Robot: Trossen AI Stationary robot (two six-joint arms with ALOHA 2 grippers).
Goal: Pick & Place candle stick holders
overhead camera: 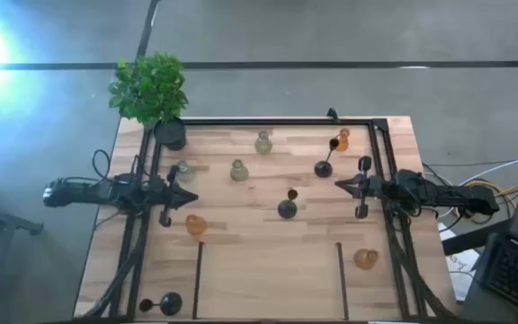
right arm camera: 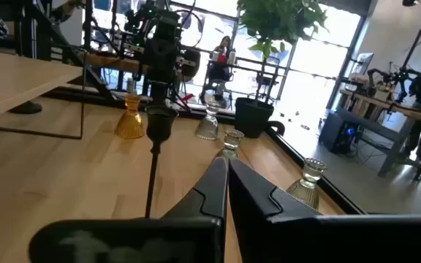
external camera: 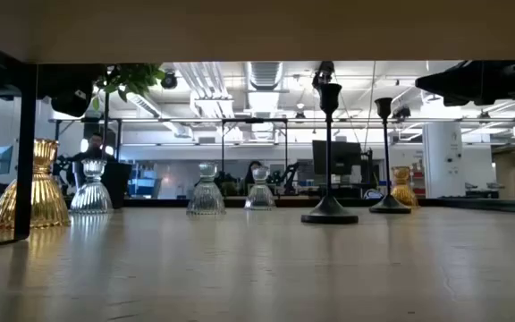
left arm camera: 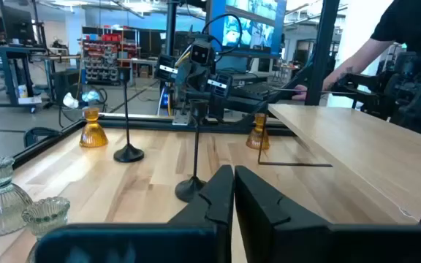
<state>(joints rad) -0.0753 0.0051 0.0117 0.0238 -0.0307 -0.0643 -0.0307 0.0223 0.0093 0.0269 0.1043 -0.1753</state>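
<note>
Big open lab behind, pale wood worktop point(overhead camera: 268, 261) up front. Nearest the camera edge there's a black candle stick holder point(overhead camera: 171, 303) in the left corner and an amber one point(overhead camera: 365, 259) on the right. Further in, the left end effector point(overhead camera: 190, 199) and right end effector point(overhead camera: 341, 184) both hover at mid-table, fingers pinched shut, holding nothing. Black tall holder point(overhead camera: 288, 209) stands between them, clear glass ones point(overhead camera: 238, 170) beyond. I'd open wide first, then come down square on a neck so it doesn't tip.

Two dark arms, black cables; left claw point(left arm camera: 232, 191) fingers tapered, matte black.
</note>
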